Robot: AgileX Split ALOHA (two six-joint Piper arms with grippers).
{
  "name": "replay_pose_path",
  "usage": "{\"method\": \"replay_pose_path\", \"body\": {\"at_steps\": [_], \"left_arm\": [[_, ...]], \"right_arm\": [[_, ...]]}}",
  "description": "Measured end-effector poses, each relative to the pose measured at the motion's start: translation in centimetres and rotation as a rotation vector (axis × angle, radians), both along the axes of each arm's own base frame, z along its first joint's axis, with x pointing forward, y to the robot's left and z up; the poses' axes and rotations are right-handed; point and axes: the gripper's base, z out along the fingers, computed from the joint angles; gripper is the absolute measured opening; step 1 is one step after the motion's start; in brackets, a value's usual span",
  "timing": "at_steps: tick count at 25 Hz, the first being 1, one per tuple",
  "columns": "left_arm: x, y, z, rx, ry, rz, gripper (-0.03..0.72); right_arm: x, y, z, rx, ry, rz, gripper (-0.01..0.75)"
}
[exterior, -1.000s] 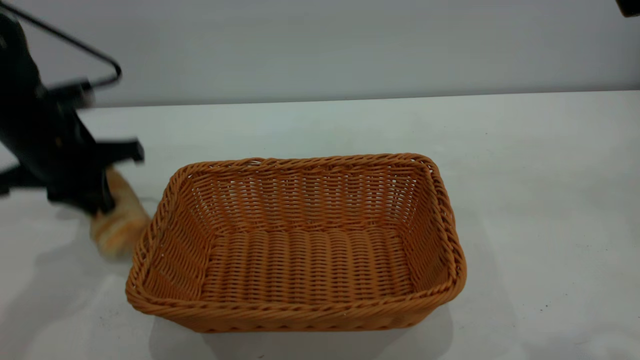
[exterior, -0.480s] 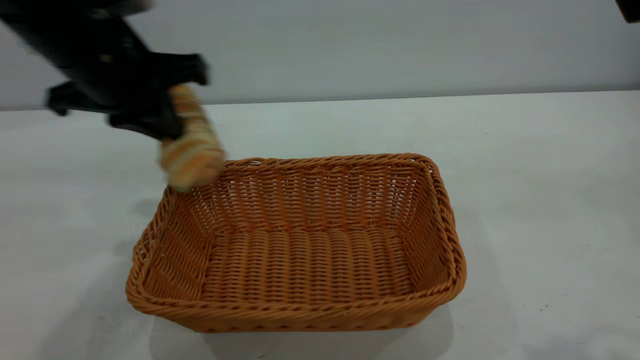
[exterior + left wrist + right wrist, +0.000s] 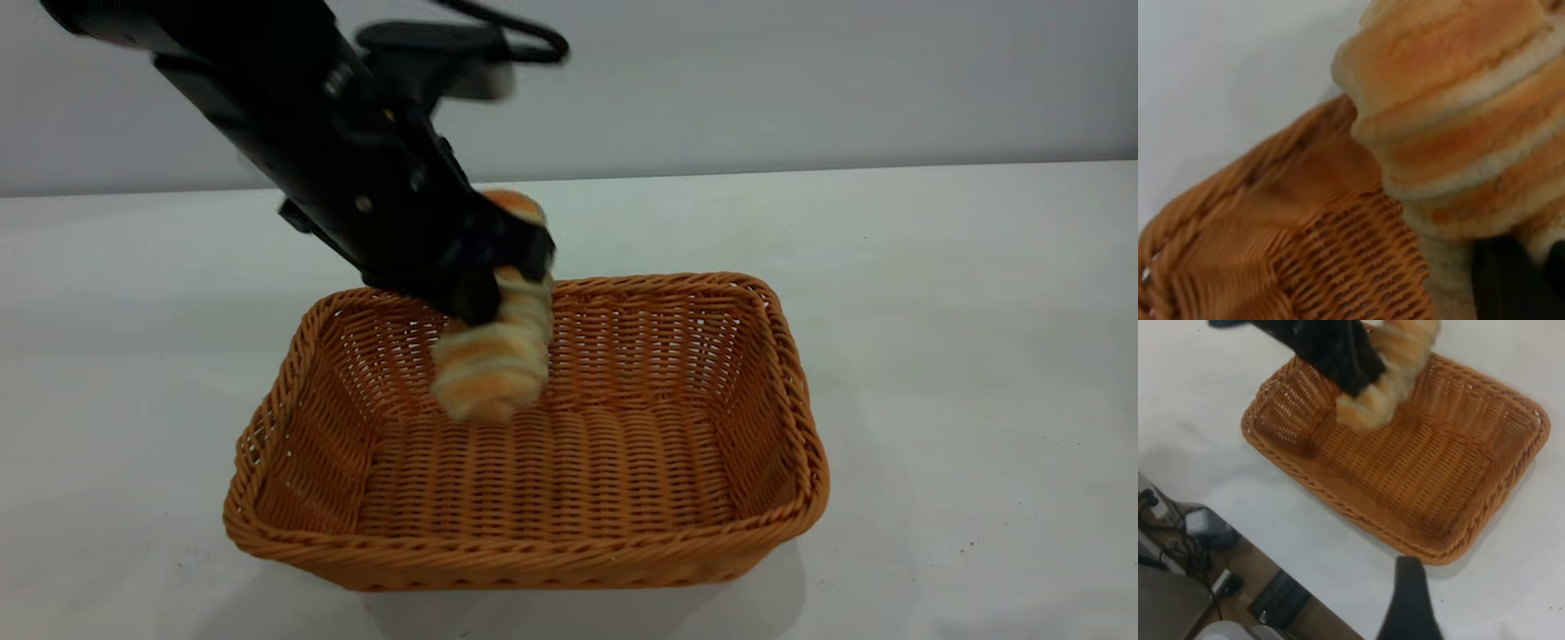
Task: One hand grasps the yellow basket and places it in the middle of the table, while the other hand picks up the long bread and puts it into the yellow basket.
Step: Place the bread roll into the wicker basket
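The left gripper, reaching in from the frame's upper left, is clenched on the long bread, holding it end-down over the yellow basket at mid-table, clear of the rim for a drop inside; right gripper's state can't be told

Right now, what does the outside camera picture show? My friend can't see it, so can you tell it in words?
The left gripper, shut on the long bread, holds it tilted in the air above the inside of the yellow basket. The basket sits on the white table and has nothing lying in it.
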Motion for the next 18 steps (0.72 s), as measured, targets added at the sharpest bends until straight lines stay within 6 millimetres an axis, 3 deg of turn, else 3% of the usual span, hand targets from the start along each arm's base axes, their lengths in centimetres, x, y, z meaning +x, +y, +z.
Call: {"method": "replay_pose_path", "body": {"at_steps": [2,4,7,10,13,18], "left_arm": [[0.0,-0.1,-0.6,0.015,0.006,-0.015,0.123],[0.0,-0.1,-0.8,0.019,0.005,-0.02,0.22],[0.3,-0.2,-0.7,0.005,-0.022,-0.019,0.423],[0.4,-0.3,-0.5,-0.002,-0.05,-0.026,0.579],[0.2,-0.2,0.1,0.038,-0.057,-0.08,0.646],[-1.0,0.7,4.4,0.129,-0.11,-0.209,0.631]], "right_arm": [[-0.3,-0.1,0.2,0.004,-0.011,0.001,0.589],[-0.6,-0.2,0.4,0.008,-0.023,0.002,0.589],[-0.9,-0.3,0.7,0.013,-0.039,0.002,0.589],[-1.3,-0.5,0.9,-0.001,-0.053,0.006,0.589],[-1.9,-0.9,1.0,-0.029,-0.057,0.006,0.589],[-3.4,-2.0,1.2,-0.098,-0.059,-0.018,0.589]]}}
